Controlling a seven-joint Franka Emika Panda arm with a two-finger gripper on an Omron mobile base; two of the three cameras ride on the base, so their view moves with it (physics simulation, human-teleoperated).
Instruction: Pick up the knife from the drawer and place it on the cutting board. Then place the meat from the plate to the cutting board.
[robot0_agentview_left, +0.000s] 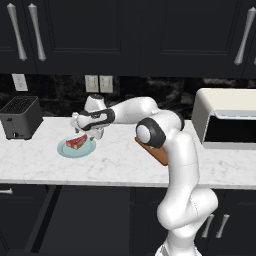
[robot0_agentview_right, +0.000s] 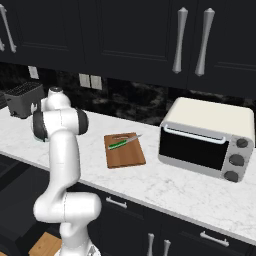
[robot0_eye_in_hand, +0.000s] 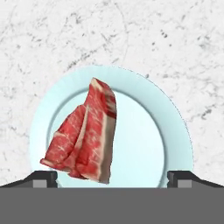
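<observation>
Pincer (robot0_eye_in_hand: 112, 177), jaws spread wide, hangs over the meat (robot0_eye_in_hand: 83, 140) on the plate (robot0_eye_in_hand: 148, 148).

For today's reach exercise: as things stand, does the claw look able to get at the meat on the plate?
Probably yes: the claw hangs open right above the meat on the plate, with nothing between them.

Flat, even rendered light falls on the white marble counter (robot0_agentview_left: 120, 160), leaving soft shadows and little glare, while the black upper cabinets (robot0_agentview_right: 125, 35) stay dim. The hand view is bright and fairly sharp on the meat (robot0_eye_in_hand: 85, 135) and plate (robot0_eye_in_hand: 175, 131). Base views look coarse, with edges perhaps slightly soft.
</observation>
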